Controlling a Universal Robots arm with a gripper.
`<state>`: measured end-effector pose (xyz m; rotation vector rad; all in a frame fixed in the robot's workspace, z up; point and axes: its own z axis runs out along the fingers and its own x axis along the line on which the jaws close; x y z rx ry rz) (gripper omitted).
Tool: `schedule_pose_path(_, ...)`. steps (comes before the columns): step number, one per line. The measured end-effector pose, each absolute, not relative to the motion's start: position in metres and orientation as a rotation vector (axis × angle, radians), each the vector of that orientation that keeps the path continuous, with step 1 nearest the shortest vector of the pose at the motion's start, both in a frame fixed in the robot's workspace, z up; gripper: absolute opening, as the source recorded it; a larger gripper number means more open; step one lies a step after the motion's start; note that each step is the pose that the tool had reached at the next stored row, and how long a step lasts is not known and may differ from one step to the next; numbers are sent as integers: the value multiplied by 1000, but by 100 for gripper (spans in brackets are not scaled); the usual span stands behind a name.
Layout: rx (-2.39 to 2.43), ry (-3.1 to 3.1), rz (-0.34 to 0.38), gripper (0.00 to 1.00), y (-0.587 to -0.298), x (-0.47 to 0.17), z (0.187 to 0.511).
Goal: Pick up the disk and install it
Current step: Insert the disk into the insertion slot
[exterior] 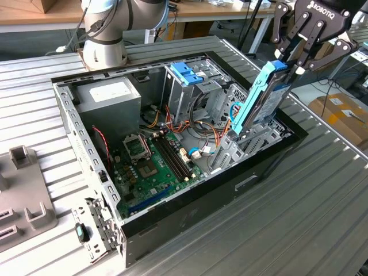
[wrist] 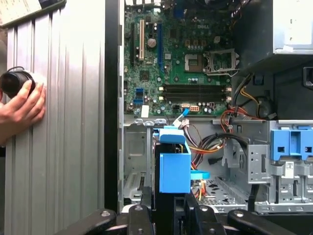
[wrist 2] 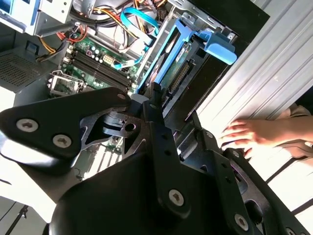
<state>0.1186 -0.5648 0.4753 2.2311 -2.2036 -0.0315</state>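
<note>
The disk (exterior: 261, 100), silver-grey in light-blue rails, stands tilted on edge over the open computer case (exterior: 69, 115), at its corner on the exterior view's right. Its lower end reaches down among the grey metal bay frames (exterior: 244, 146). My black gripper (exterior: 286, 66) is shut on the disk's upper end. In both wrist views the disk (wrist 2: 178, 54) (wrist: 173, 164) sticks out from between my fingers, over the bay floor. The gripper (wrist 2: 166, 110) (wrist: 168, 213) fills the near part of those views.
Inside the case lie a green motherboard (exterior: 152, 167), a grey power-supply box (exterior: 109, 98), loose cables and a tall cage with a blue bracket (exterior: 187, 72). A person's hand (wrist: 22, 105) (wrist 2: 244, 134) rests on the ribbed table beside the case. Grey fixtures (exterior: 23, 195) sit at the exterior view's left.
</note>
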Motion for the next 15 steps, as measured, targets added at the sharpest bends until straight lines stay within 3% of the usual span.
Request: schedule_pose_path(15,2227,-2205,-29,35,-565,118,464)
